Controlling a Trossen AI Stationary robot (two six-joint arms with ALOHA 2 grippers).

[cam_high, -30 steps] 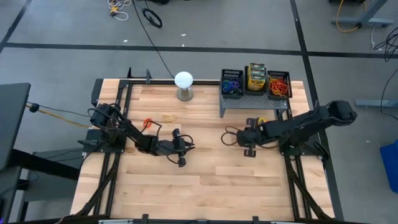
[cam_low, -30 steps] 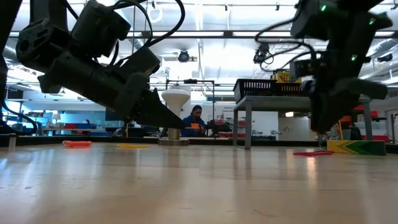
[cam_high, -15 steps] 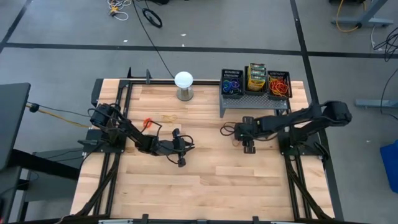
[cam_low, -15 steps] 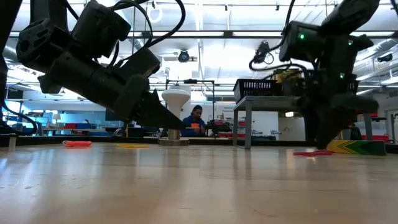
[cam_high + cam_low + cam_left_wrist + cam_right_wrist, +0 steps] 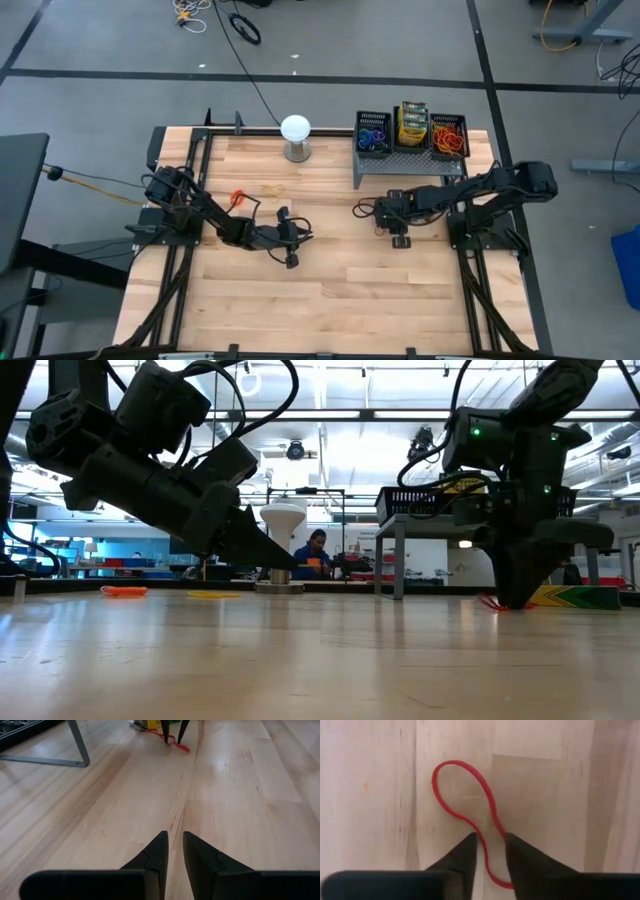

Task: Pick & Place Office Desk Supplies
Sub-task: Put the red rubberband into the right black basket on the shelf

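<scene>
Red band [image 5: 470, 812] is straddled by the right gripper [image 5: 490, 851], fingers narrowly apart, not yet pinched. Bins [image 5: 411, 133] at one o'clock are part-filled; the left gripper [image 5: 171, 847], nearly shut, holds nothing.

wooden table [image 5: 330, 290] | red rubber band [image 5: 470, 815] | globe [image 5: 295, 128] | riser [image 5: 410, 160]

Right end effector [image 5: 489, 851] lowered, fingers narrowly apart, left end effector [image 5: 172, 845] hovering

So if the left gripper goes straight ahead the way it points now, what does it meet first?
Mostly bare table. Farther along that line, the left gripper would probably meet the right gripper's fingers over the red band, though depth is hard to judge.
</scene>
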